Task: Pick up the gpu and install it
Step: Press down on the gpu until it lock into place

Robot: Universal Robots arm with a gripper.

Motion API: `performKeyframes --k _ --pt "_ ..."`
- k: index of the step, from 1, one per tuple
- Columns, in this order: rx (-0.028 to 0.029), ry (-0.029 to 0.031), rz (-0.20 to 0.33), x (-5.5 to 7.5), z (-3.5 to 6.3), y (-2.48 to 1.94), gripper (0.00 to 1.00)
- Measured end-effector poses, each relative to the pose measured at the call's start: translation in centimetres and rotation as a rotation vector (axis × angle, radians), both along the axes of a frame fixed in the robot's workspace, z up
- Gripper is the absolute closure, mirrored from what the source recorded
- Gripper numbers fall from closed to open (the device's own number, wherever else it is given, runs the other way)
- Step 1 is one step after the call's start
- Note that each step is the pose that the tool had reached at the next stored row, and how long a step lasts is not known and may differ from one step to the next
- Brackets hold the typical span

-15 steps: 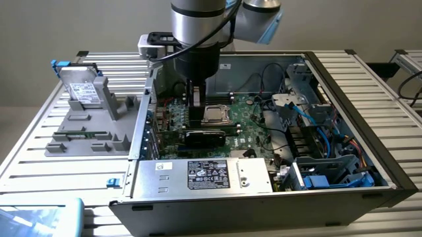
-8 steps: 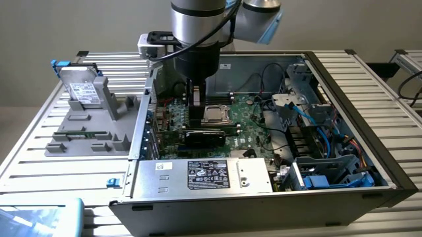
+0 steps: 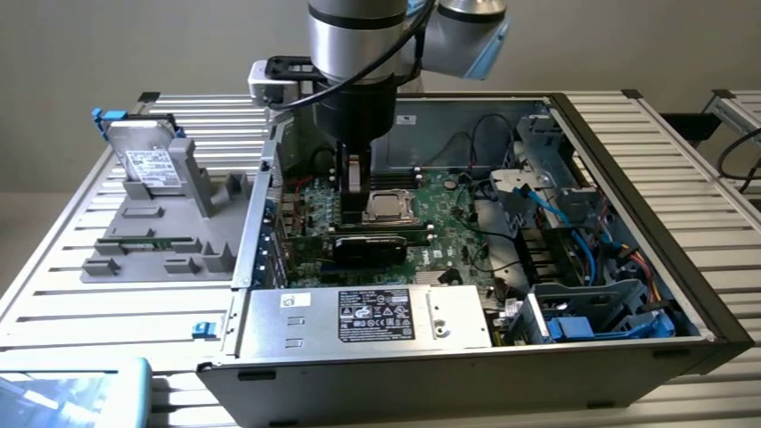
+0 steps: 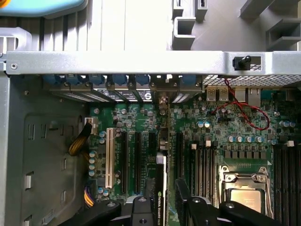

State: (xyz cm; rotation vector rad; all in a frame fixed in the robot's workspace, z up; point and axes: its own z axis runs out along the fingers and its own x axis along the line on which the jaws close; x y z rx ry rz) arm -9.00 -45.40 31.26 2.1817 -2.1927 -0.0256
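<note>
So we're looking at the gpu (image 4: 162, 188) standing on edge inside the open computer case (image 3: 666, 267), over the motherboard (image 3: 440, 241) near the case's rear wall with the slot brackets. In the wrist view it's showing as a thin green edge with a dark face, running up between the expansion slots (image 4: 127, 160), and its bracket end is reaching toward the rear panel (image 4: 141, 63).

The gripper (image 4: 167, 207) is sitting above it, one dark finger on either side of the card's top edge. From what we're seeing, the fingers are clear of the card, but we can't tell whether they're closing on it or already letting go.

We're judging this as the install step: the card is already in the case and lined up with a slot. Whatever move follows is calling for a straight push down with the card staying upright and its bracket meeting the rear opening.

The bottom edge of the card and the slot contact are hiding behind the fingers, so we can't say if it's fully seated. In the exterior view the card is in plain sight below the gripper.
</note>
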Motion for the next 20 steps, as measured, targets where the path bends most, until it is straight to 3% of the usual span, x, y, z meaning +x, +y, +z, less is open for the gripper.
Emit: performKeyframes --k 2,3,5,8,11,15,20 --pt "0.0001 0.0 0.0 0.0 0.01 0.0 0.78" --pt "0.0002 0.0 0.0 0.0 0.02 0.0 0.78" --pt "-0.0008 0.0001 0.0 0.0 0.0 0.0 0.88" --pt "-0.0118 -0.0004 0.0 -0.7 -0.25 0.05 0.88" --pt "-0.0175 -0.0005 0.0 -1.7 -0.68 0.11 0.88" --pt "-0.0175 -0.0024 0.0 -2.0 -1.4 0.21 0.88" --pt "-0.0176 -0.01 -0.001 -2.2 -2.14 0.25 0.88"
